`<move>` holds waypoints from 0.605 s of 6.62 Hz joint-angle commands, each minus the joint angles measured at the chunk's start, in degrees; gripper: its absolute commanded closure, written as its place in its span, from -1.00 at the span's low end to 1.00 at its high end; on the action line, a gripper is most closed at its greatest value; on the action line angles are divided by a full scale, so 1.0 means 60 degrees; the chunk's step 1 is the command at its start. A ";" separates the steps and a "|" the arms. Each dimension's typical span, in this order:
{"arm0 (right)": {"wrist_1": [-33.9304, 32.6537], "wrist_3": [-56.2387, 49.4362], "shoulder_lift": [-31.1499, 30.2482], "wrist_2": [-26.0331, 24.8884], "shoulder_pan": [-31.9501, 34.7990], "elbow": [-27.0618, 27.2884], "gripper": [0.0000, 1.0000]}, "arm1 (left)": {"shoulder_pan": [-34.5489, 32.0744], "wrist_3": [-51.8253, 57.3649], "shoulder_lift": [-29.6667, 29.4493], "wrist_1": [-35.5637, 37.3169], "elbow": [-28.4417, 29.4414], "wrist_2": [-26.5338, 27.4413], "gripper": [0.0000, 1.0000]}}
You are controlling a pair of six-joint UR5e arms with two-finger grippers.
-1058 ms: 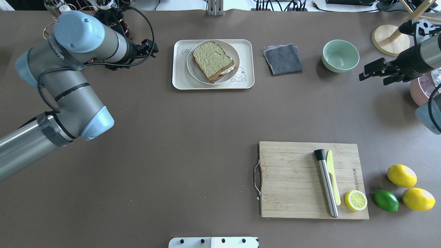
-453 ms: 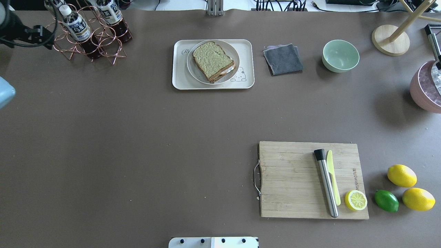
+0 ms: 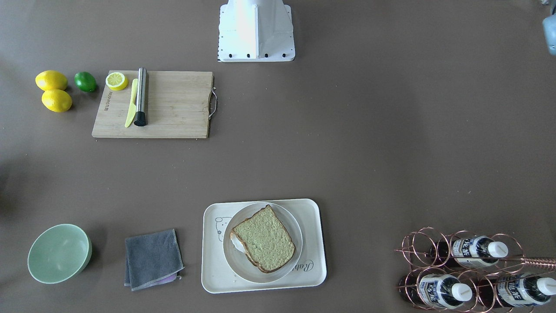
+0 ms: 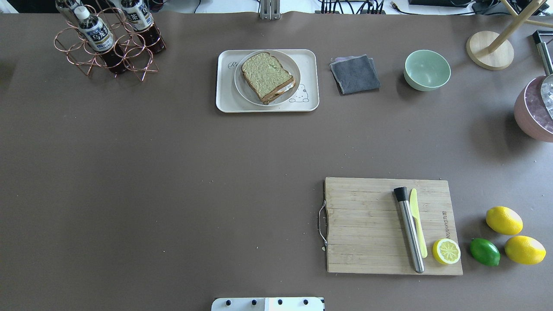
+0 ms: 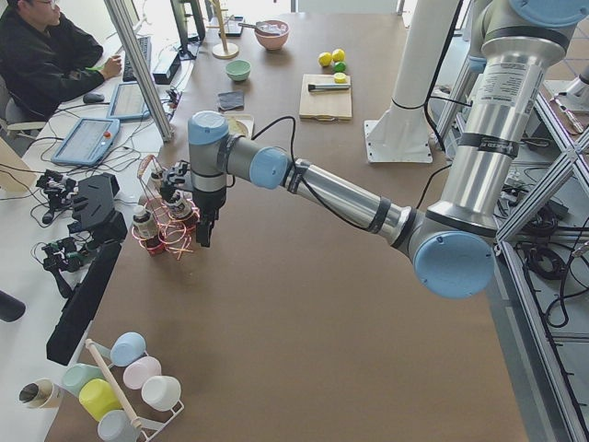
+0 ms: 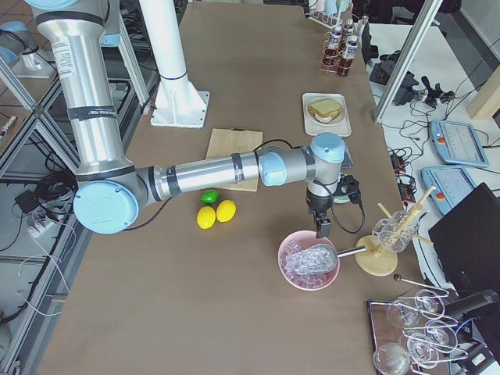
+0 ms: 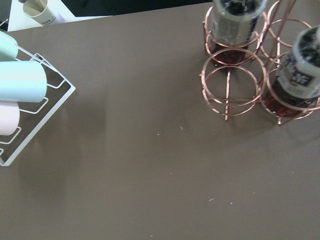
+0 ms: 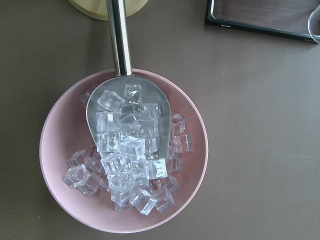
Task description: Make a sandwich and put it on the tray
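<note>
The sandwich [image 4: 268, 77] lies on a round white plate [image 4: 242, 88], and the plate stands on the cream tray [image 4: 224, 101] at the table's far middle. White egg shows between the bread slices. The sandwich [image 3: 263, 238] and tray [image 3: 213, 274] also show in the front view. My left gripper [image 5: 204, 230] hangs beside the bottle rack, far left of the tray. My right gripper [image 6: 320, 226] hangs over the pink ice bowl, far right of the tray. Both show only in side views, so I cannot tell whether they are open or shut.
A copper rack of bottles [image 4: 110, 41] stands far left. Right of the tray are a grey cloth [image 4: 355, 74], a green bowl [image 4: 427, 70] and a pink bowl of ice [image 8: 122, 150] with a metal scoop. A cutting board [image 4: 367, 224] holds a muddler, knife and lemon half; lemons [image 4: 503, 220] lie beside it.
Both arms have swung outward and left the overhead view, the left arm to the left, the right arm to the right. The sandwich, plate and tray have not moved.
</note>
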 commanded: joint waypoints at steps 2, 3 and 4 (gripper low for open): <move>0.0739 -0.0441 -0.0751 0.0879 0.0655 -0.0698 -1.00 | -0.0670 0.0478 0.0913 -0.0219 0.0268 -0.1016 -0.95; 0.1487 -0.0354 -0.1002 0.0908 0.0640 -0.0756 -1.00 | -0.0818 0.0493 0.1526 -0.0626 0.0283 -0.1335 -0.95; 0.1538 -0.0280 -0.0990 0.1010 0.0640 -0.0771 -1.00 | -0.0834 0.0493 0.2141 -0.1413 0.0428 -0.1469 -0.95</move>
